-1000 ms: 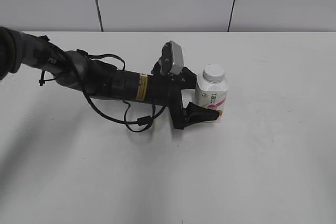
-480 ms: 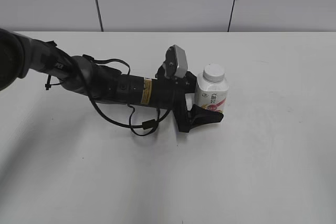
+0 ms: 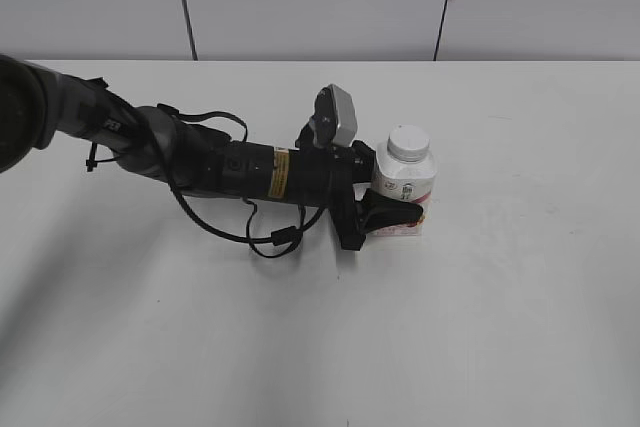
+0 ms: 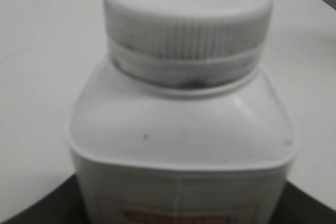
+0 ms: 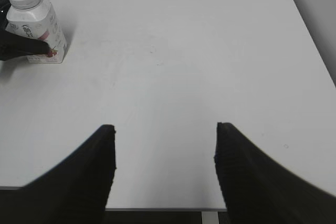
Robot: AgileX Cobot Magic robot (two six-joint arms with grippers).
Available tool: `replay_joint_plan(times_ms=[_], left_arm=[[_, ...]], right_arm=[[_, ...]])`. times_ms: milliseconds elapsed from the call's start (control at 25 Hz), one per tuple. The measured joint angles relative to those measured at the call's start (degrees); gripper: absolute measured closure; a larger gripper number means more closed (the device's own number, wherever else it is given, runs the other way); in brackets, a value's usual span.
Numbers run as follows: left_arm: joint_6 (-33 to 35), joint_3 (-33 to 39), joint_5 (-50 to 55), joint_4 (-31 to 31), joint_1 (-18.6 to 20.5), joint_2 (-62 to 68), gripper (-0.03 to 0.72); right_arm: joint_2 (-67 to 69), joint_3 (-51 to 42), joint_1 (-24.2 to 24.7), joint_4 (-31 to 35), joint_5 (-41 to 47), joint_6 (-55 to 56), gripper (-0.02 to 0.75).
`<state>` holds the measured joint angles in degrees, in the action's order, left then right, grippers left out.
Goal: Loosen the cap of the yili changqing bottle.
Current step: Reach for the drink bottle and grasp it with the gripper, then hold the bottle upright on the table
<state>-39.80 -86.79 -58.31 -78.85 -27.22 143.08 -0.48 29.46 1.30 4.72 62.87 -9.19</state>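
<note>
A: Any readable writing on the yili changqing bottle (image 3: 403,190)?
B: No; pink-red label, print too small. It stands upright on the table (image 3: 520,277), at three o'clock from centre, cap (image 3: 408,142) on.
A: Jaws?
B: Left gripper (image 3: 392,209) has narrowed onto the bottle's body since a second ago; right gripper (image 5: 165,145) gapes wide, well apart.

the left arm (image 3: 200,162) is black and round like a tube, with a yellow label band (image 3: 277,174) around it. thin black cables (image 3: 262,237) loop below it. a grey camera box (image 3: 338,113) sits on top near the wrist. the right gripper (image 5: 164,169) has two dark, wide fingers (image 5: 100,166), perhaps rubber.
</note>
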Motion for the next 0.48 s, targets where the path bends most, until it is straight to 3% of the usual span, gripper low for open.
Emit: replay_joint_plan(times_ms=[240, 480], left_arm=[[-0.12, 0.54, -1.90, -2.39, 0.49, -0.33, 0.269], [0.84, 9.24, -1.73, -3.57, 4.34, -6.41, 0.269]], right_arm=[[0.00, 0.00, 0.00, 0.00, 0.00, 0.00, 0.258], [0.00, 0.00, 0.00, 0.00, 0.00, 0.00, 0.258]])
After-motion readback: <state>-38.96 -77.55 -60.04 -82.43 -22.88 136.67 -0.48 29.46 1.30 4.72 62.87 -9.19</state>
